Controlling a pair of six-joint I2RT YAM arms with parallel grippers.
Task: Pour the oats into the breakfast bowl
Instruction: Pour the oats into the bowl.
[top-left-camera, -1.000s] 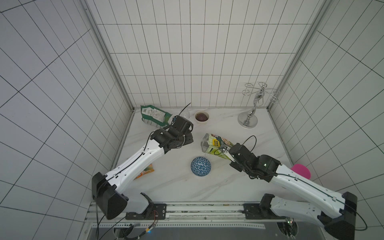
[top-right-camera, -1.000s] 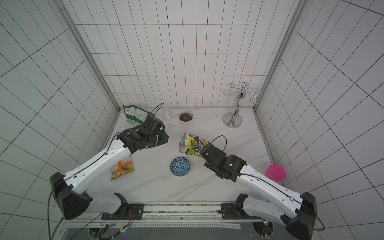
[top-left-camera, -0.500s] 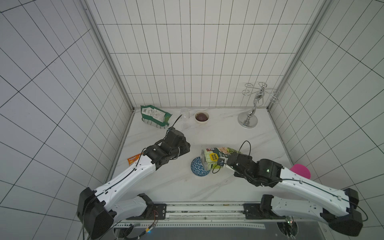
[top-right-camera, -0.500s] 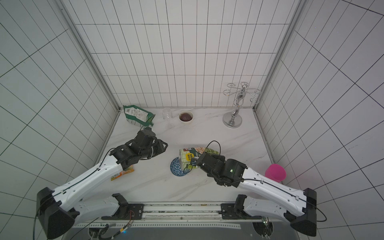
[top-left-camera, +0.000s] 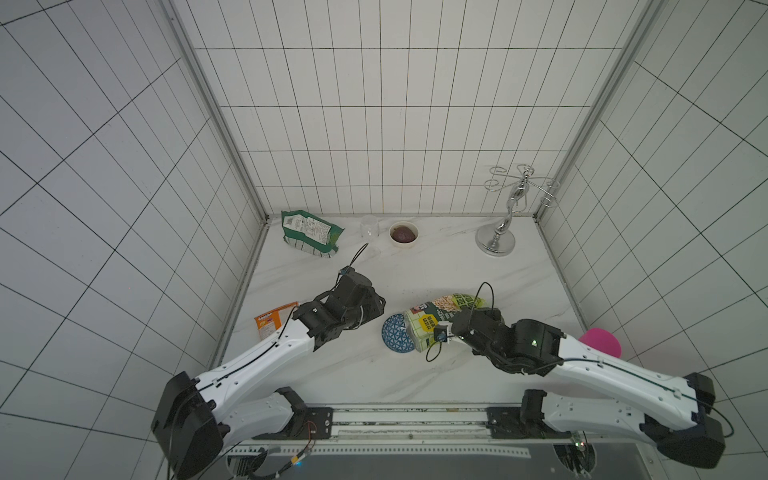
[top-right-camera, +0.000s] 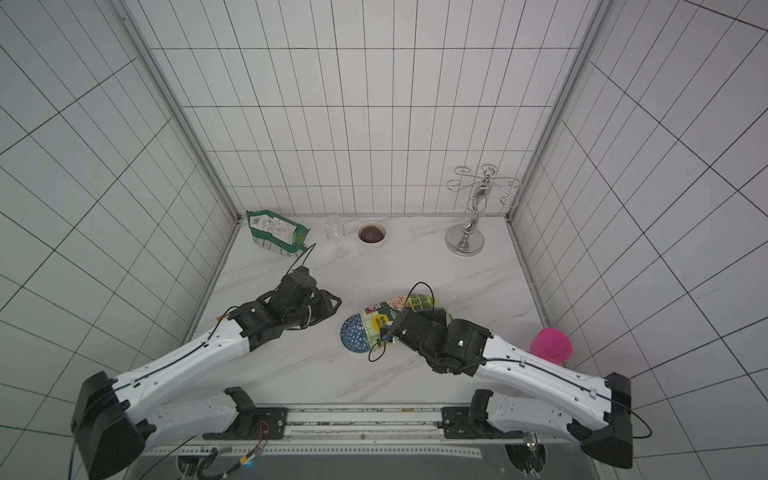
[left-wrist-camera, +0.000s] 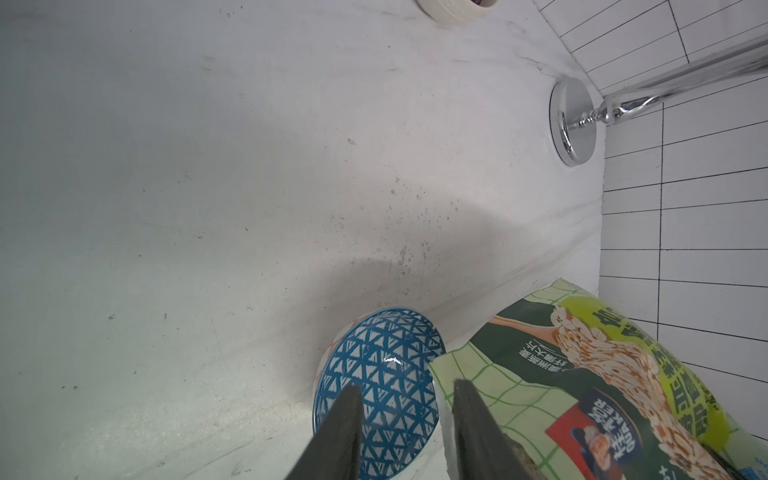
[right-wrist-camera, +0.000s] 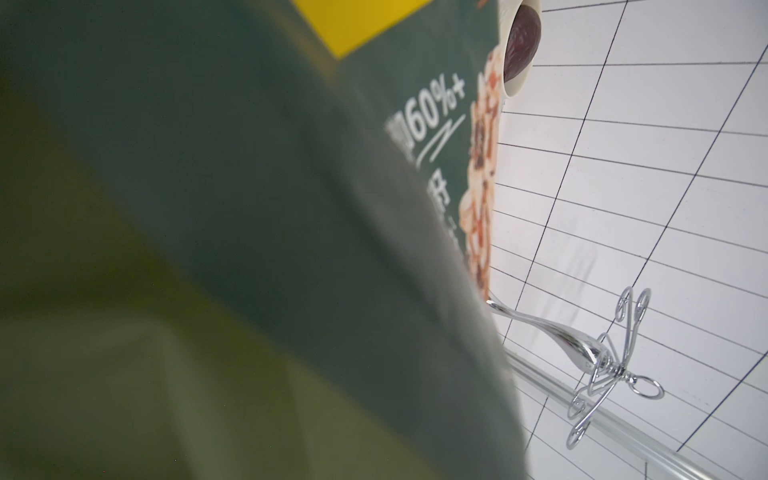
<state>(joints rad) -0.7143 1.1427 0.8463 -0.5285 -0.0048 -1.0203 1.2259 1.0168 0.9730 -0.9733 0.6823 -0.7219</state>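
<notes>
The lime-green and white oats pouch (top-left-camera: 436, 316) (top-right-camera: 388, 311) lies tilted on its side above the table, and my right gripper (top-left-camera: 451, 330) is shut on it. Its checked end hangs over the right half of the breakfast bowl (top-left-camera: 394, 337) (top-right-camera: 353, 336), blue with a white triangle mesh. No loose flakes show, and what shows of the bowl's inside is empty. My left gripper (top-left-camera: 379, 309) (left-wrist-camera: 405, 390) hovers just left of the bowl, open, with nothing between its fingers (left-wrist-camera: 345, 419). In the right wrist view the pouch (right-wrist-camera: 249, 208) fills most of the frame and hides the jaws.
A dark green bag (top-left-camera: 309, 232), a clear glass (top-left-camera: 370, 230), a small white bowl with a dark inside (top-left-camera: 403, 235) and a chrome stand (top-left-camera: 498, 241) line the back wall. An orange packet (top-left-camera: 272, 320) lies at the left, a pink cup (top-left-camera: 600, 343) at the right.
My right gripper has carried the pouch back towards me until its end covers part of the bowl. My left arm has pulled back from the green bag towards the bowl's left side.
</notes>
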